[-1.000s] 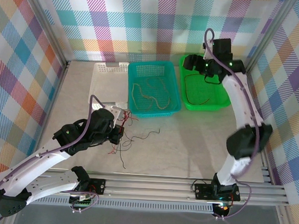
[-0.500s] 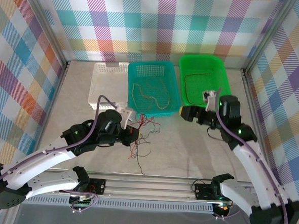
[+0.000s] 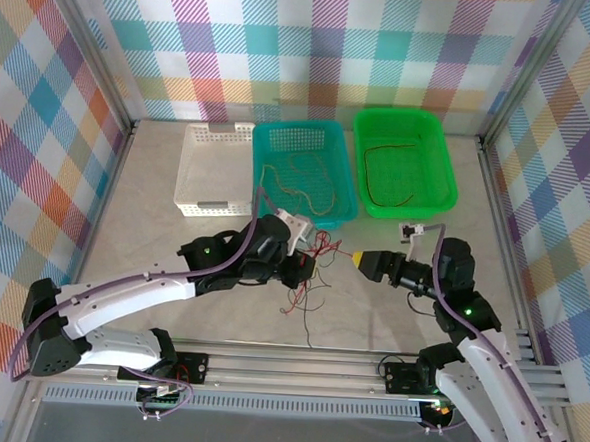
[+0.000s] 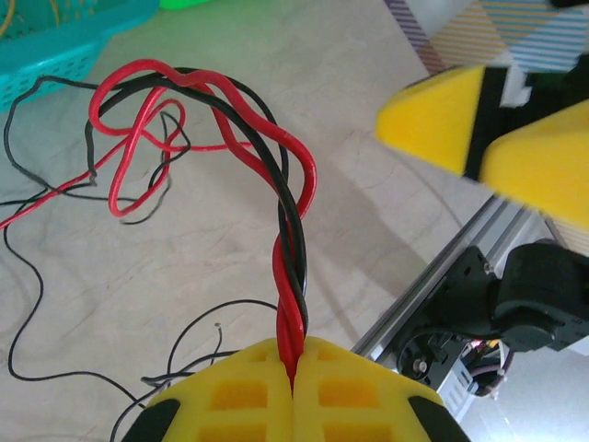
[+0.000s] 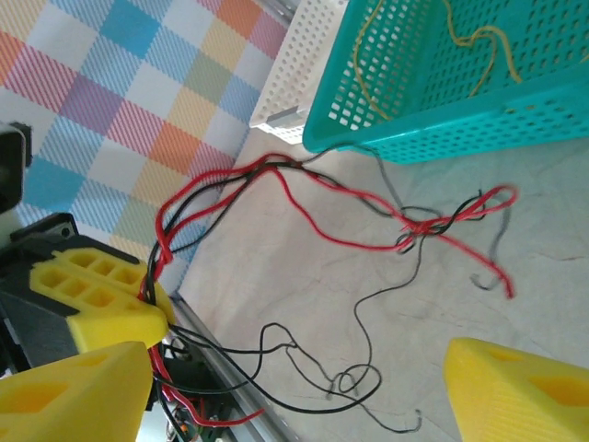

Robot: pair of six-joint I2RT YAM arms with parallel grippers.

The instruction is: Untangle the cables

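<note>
The left gripper (image 4: pixel 294 361), fingers pressed together, pinches the twisted red-and-black cables (image 4: pixel 291 221), whose long axis runs straight out from its fingertips, then loops across the table (image 3: pixel 369 321) before the teal basket (image 3: pixel 305 220), opposite the spread-fingered right gripper (image 3: pixel 359 257).

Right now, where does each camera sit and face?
Top external: above, behind the bases, looking down on beige table; left arm, right arm show.
Left wrist: looks along shut left pincer clamping twisted red and black thin wires.
Right wrist: looks past open right pincer toward teal plastic mesh basket.
Shared: both wrist views show those wires.
</note>
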